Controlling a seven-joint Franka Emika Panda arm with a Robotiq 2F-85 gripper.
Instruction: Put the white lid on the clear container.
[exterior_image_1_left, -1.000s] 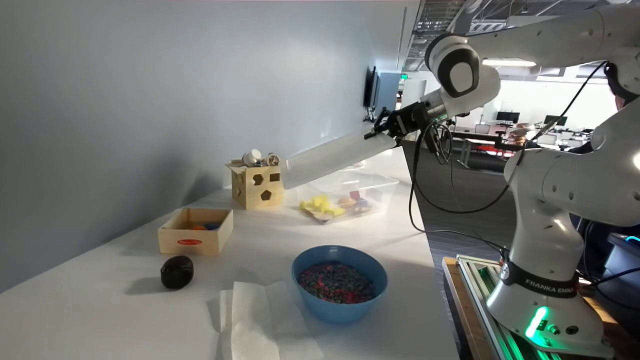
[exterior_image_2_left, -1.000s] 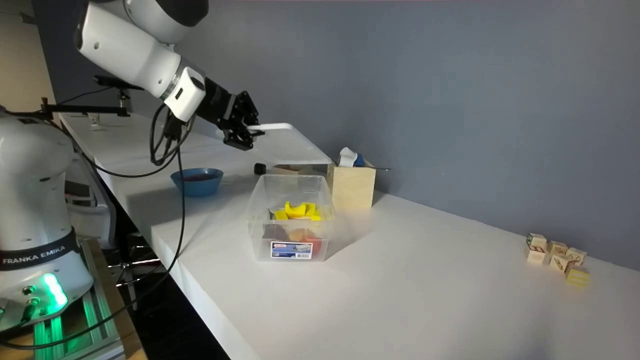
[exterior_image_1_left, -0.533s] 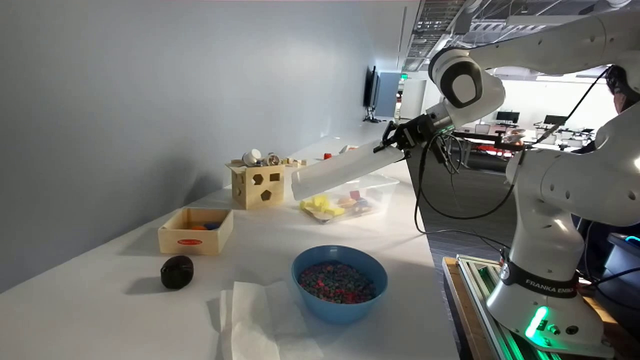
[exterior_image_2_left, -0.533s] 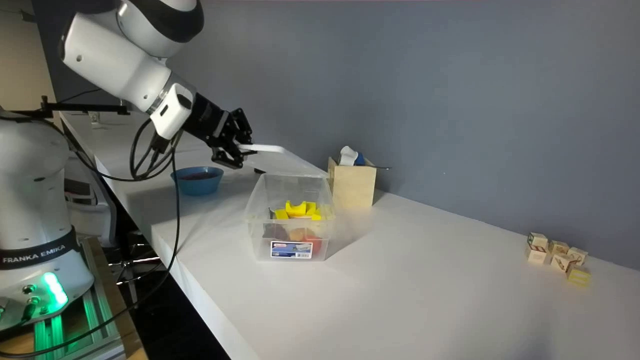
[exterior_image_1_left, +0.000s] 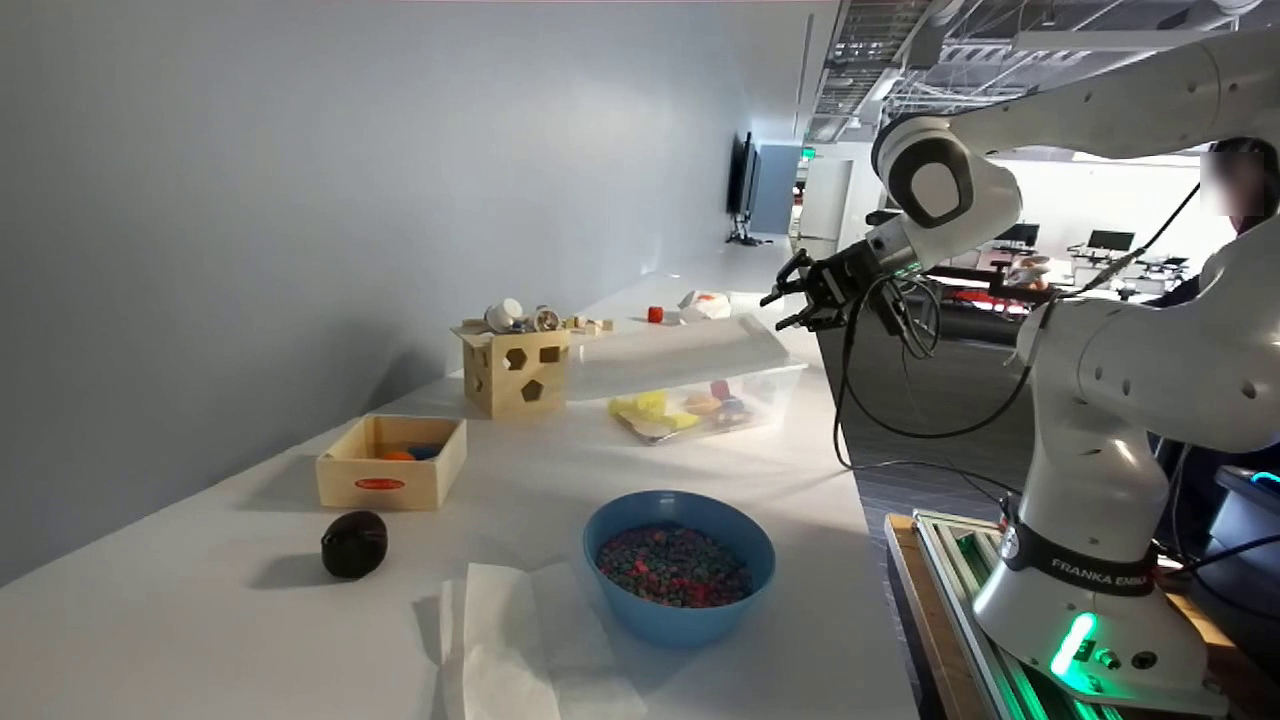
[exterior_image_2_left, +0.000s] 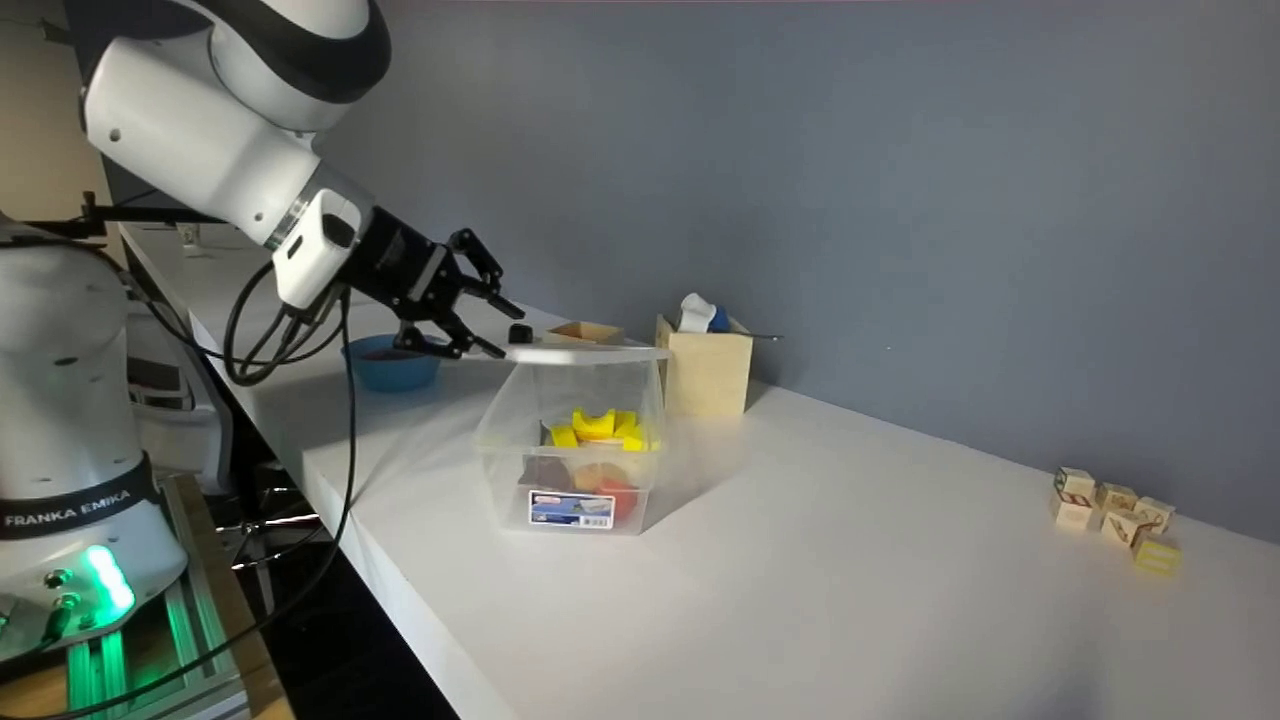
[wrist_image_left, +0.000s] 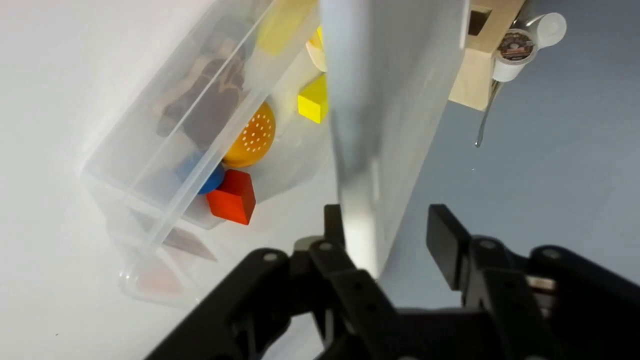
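Claw (exterior_image_2_left: 510, 334) status: I have the fingers about half open, with nothing clamped between them. Location: the white lid (wrist_image_left: 387, 115) has its near end at my fingertips and runs away from me, aslant over the clear container (exterior_image_2_left: 505, 475), which stands below and beyond the claw. I judge it not seated: in the wrist view the red block (wrist_image_left: 232, 197) inside shows uncovered beside it. I cannot tell whether it touches the container's rim.

Handling: I rate the lid as light, thin plastic, smooth enough to slide and likely to flex along its length; breakage risk low. Grip point: middle of the near short edge, one finger above and one below, taken deep so that the panel does not pivot. Caution: the far end reaches close to the wooden box (exterior_image_1_left: 515, 372) ahead of my claw and may catch there. Once aligned, I should press down along the edges rather than pinch.
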